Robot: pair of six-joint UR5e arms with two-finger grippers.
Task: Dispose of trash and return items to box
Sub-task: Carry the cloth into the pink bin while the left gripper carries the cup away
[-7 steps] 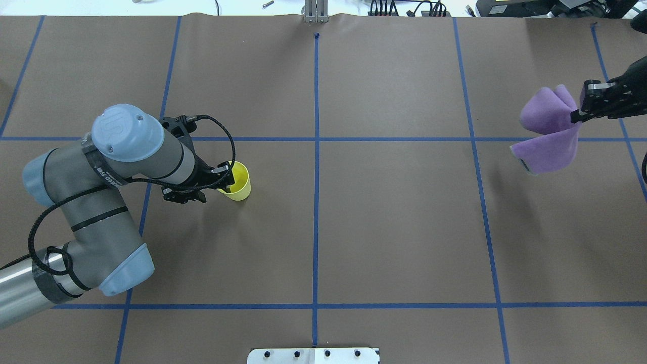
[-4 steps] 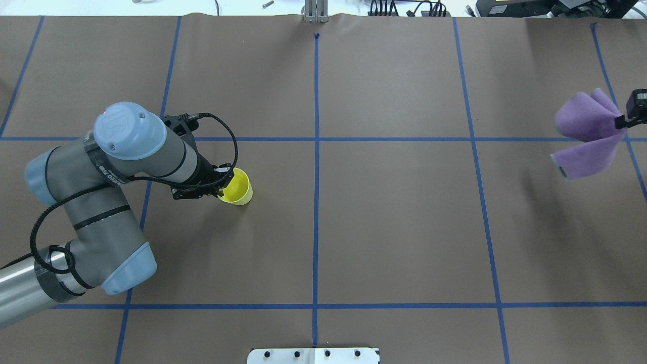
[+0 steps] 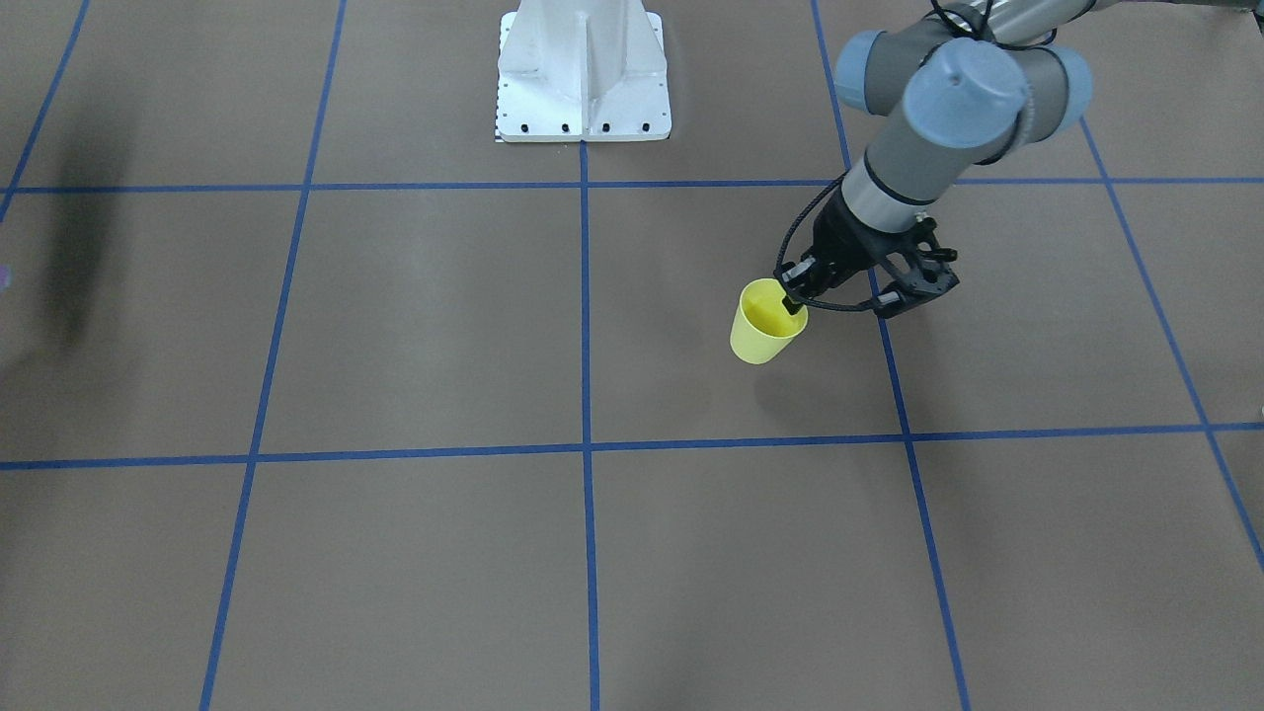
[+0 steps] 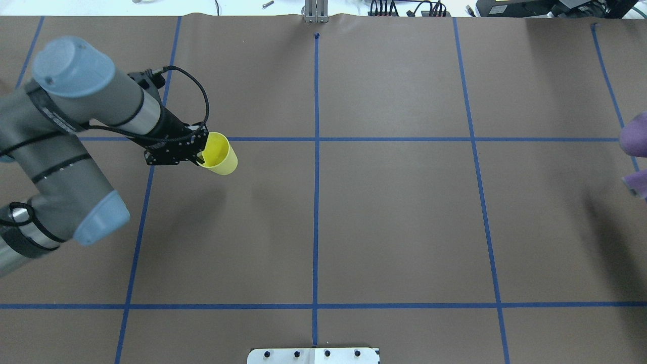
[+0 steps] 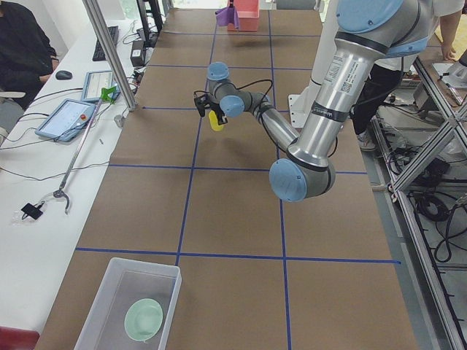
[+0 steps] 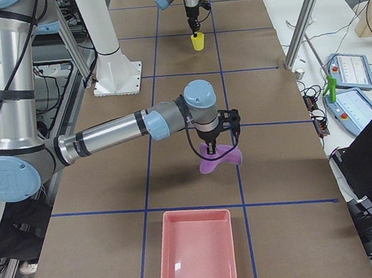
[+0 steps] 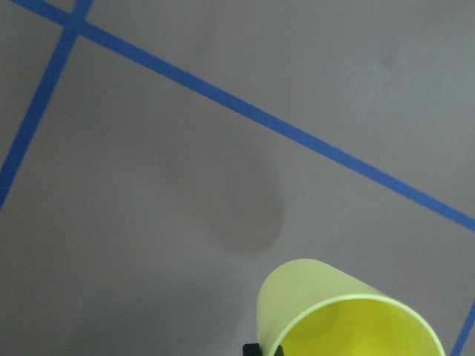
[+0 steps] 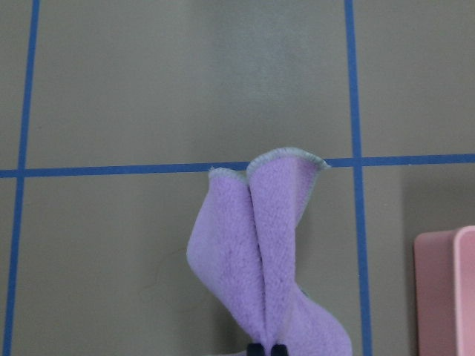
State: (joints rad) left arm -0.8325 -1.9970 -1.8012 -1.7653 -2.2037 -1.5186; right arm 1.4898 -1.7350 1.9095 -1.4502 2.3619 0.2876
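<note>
Across the table from the robot, we are seeing the left gripper (image 3: 795, 301) pinching the rim of the yellow cup (image 3: 762, 331), one finger inside and one outside. The cup is hanging tilted above the brown table (image 3: 395, 326), with its shadow lying apart from it.

From overhead, the cup is sitting higher and further left than half a second ago, now just beside the blue cross line, and the left arm has swung with it. The purple cloth (image 4: 636, 136) has been carried to the right edge, so only a sliver is showing.

Along the table from the robot's left, we are seeing the cup held in the air at the near arm's tip. A clear bin (image 5: 146, 262) with a green bowl (image 5: 144, 319) inside is standing well apart at the near end.

From the robot's right end, the right gripper (image 6: 210, 143) is carrying the cloth, which is drooping above the table near a pink tray (image 6: 195, 210).

Through the left wrist camera, the cup's open mouth is filling the lower right corner.

Through the right wrist camera, two black fingertips (image 8: 256, 347) are pressing together on the cloth, and the tray's corner is showing at the right.
</note>
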